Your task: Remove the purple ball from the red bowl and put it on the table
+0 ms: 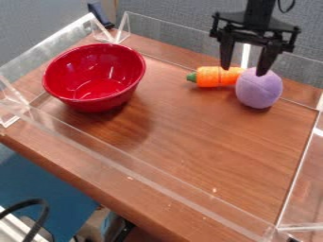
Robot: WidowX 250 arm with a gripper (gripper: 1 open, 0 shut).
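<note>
Spread open and pointing downward, the end effector [246,68] hangs at the top of the purple ball [259,88], one finger in front of it, with nothing visibly clasped. The ball rests on the worktop [177,151], outside the red bowl [94,77], right beside an orange carrot [216,77] whose green end points toward the bowl. Low clear walls [190,38] edge the worktop.

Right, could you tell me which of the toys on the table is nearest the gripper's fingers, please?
The round, matte lavender ball: the fingers overlap its top, while the orange carrot lies left of it.
</note>
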